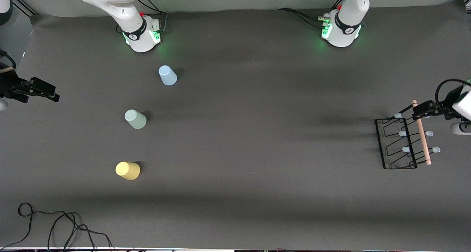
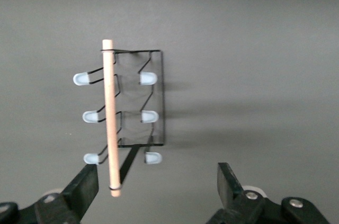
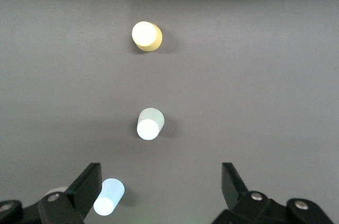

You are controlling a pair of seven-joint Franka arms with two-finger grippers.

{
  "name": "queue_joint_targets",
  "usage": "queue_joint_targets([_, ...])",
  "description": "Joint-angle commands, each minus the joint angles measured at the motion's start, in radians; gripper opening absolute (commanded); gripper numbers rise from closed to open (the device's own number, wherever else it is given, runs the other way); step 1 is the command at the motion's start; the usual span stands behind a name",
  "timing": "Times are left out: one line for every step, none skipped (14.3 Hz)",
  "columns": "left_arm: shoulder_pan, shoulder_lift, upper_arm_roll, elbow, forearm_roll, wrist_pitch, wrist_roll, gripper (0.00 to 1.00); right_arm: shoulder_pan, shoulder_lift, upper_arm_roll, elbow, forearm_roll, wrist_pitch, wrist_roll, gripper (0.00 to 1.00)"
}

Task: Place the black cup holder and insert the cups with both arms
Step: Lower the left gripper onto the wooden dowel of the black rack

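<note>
Dark table, rack near edge

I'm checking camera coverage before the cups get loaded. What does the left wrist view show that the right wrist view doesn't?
Only the left wrist view shows the black cup holder standing on the table, with its wooden rod handle and pale-tipped pegs, and the open left gripper over the table beside it.

Only the right wrist view shows the three upside-down cups: the yellow cup, the grey-green cup and the light blue cup, plus the open right gripper, empty.

Both show the same dark table mat.
</note>
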Motion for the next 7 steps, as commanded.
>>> queue_joint_targets([0.058, 0.063, -0.002, -0.009, 0.016, 0.070, 0.067, 0.99, 0.015, -0.013, -0.013, 0.000, 0.008, -0.002, 0.019, 1.00])
queue_joint_targets([0.069, 0.096, -0.002, -0.009, 0.016, 0.102, 0.096, 0.90, 0.015, -0.013, -0.013, -0.002, 0.008, 0.000, 0.019, 1.00])
queue_joint_targets([0.081, 0.126, -0.002, -0.009, 0.022, 0.129, 0.122, 0.88, 0.016, -0.012, -0.013, -0.002, 0.008, 0.000, 0.019, 1.00])
queue_joint_targets([0.101, 0.143, -0.002, -0.010, 0.034, 0.148, 0.144, 0.88, 0.016, -0.012, -0.013, -0.002, 0.008, 0.004, 0.019, 1.00])
queue_joint_targets([0.106, 0.157, -0.002, -0.010, 0.037, 0.159, 0.162, 0.87, 0.016, -0.012, -0.013, -0.002, 0.008, 0.004, 0.019, 1.00])
queue_joint_targets([0.107, 0.167, -0.002, -0.010, 0.037, 0.168, 0.163, 0.80, 0.016, -0.010, -0.013, 0.000, 0.008, 0.007, 0.019, 1.00])
queue_joint_targets([0.107, 0.183, -0.002, -0.009, 0.039, 0.171, 0.163, 0.78, 0.015, -0.010, -0.013, 0.000, 0.008, 0.010, 0.018, 1.00])
